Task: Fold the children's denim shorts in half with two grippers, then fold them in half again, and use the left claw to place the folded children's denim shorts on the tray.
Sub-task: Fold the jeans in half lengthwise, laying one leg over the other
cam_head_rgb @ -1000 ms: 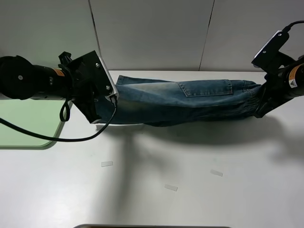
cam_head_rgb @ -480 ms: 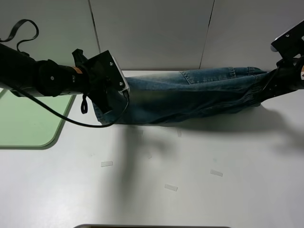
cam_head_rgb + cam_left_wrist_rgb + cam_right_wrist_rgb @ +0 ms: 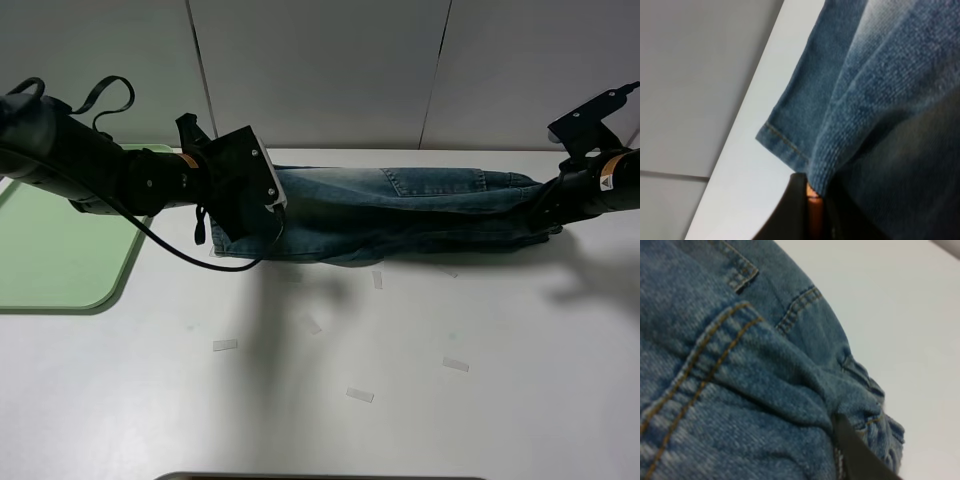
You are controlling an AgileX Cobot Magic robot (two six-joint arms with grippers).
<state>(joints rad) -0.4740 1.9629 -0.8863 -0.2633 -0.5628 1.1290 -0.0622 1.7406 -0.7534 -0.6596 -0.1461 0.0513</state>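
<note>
**A:** Fold status?

**B:** The faded blue denim shorts, slung higher a moment ago, are now lowered, doubled lengthwise, onto the white table. They lie near the flat pale-green plastic tray, not on it. I judge the first fold laid.

**A:** Grips?

**B:** Both are clenched on denim: black left claw at the tray-side hem, black right gripper at the waistband farthest from the tray. Only my wrist views show that; overhead hides the jaws.
</note>
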